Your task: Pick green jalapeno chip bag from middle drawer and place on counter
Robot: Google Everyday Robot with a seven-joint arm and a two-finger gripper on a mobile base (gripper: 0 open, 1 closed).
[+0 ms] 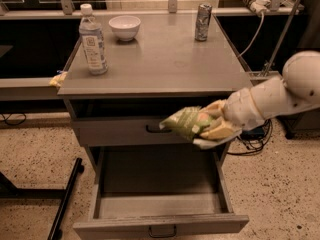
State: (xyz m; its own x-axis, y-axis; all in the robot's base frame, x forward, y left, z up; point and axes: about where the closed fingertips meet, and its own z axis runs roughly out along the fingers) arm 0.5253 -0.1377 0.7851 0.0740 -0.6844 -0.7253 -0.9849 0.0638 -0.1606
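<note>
My gripper (207,126) is shut on the green jalapeno chip bag (184,122) and holds it in the air in front of the upper drawer front, above the open middle drawer (155,204). The bag sticks out to the left of the fingers, just below the level of the counter (160,59). The white arm (270,99) reaches in from the right. The drawer floor below shows bare grey.
On the counter stand a water bottle (93,40) at the left, a white bowl (125,27) at the back and a silver can (202,22) at the back right. The upper drawer (115,131) is closed. A black stand leg (65,199) lies on the floor at the left.
</note>
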